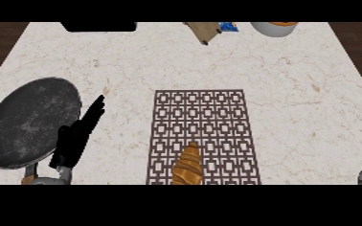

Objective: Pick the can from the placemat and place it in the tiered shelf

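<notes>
Near edge, centre: golden-brown croissant (188, 166), ridged and tapered, lying on the placemat (212, 119) with its tip pointing far.

Near left: left hand (79, 136), black, fingers straight and held together, pointing far and slightly right; open, holding nothing, lying just beside the right rim of the pan. Contact with the pan not determinable.

Near right edge: small grey sliver (359, 176), possibly the right hand; fingers not shown, state cannot be told.

Left: dark round pan (32, 119), mottled grey surface, shallow, cut off by the left edge.

Centre: placemat, rectangular, brown with a pale geometric lattice pattern, flat on the counter. No can visible on it.

Underneath all: counter (283, 86), pale marble with faint beige veining.

Far left: black rectangular block (99, 27), partly cut off.

Far centre: tan wooden piece (203, 30), angled, with a small blue item (228, 27) just to its right; perhaps part of the tiered shelf.

Far right: pale grey bowl (273, 28) with orange contents, cut off by the far edge.
</notes>
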